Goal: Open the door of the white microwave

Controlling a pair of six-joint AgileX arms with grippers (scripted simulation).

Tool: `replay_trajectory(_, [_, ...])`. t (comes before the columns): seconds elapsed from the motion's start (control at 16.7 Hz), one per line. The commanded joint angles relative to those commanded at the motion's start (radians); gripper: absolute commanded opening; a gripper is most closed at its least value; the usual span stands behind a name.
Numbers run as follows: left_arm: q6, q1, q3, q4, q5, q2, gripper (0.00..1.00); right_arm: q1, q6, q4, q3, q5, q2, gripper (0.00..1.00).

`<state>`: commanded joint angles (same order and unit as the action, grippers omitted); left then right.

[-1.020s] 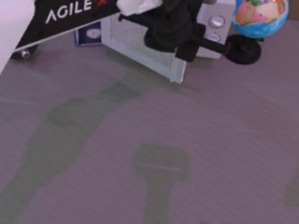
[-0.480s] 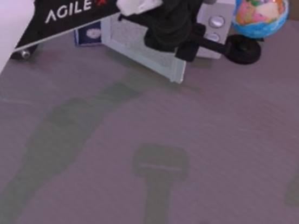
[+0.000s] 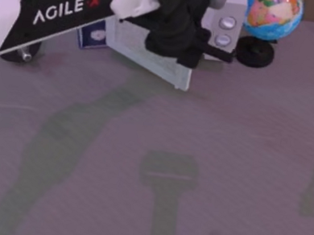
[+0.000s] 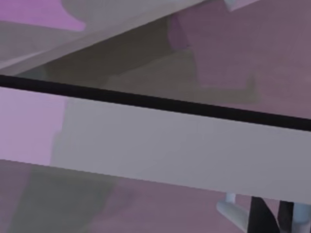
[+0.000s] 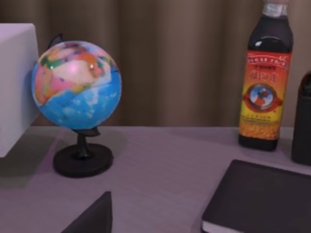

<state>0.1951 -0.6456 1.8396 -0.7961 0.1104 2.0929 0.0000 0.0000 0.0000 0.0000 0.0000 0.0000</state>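
White microwave (image 3: pixel 230 12) door (image 3: pixel 153 57) ajar (left gripper (image 3: pixel 184 38) against it)

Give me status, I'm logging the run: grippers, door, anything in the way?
Left gripper at the white microwave front, by the door. Door swung partly open. Right arm out of top view. Globe stands right of the microwave, off the door's swing.

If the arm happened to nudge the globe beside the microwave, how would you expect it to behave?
The globe probably tips readily: a large ball sits high on a thin stem. Its round black base is flat, so it likely slides rather than rolls at first. It stands close beside the microwave, which might stop it falling that way.
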Motion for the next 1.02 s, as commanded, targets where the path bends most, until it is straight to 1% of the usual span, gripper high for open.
replay_trajectory(0.24, [-0.051, 0.014, -0.063, 0.026, -0.026, -0.04, 0.0, 0.0, 0.0, 0.0, 0.0, 0.0, 0.0, 1.0])
replay_trajectory(1.02, [-0.051, 0.014, -0.063, 0.026, -0.026, -0.04, 0.0, 0.0, 0.0, 0.0, 0.0, 0.0, 0.0, 1.0])
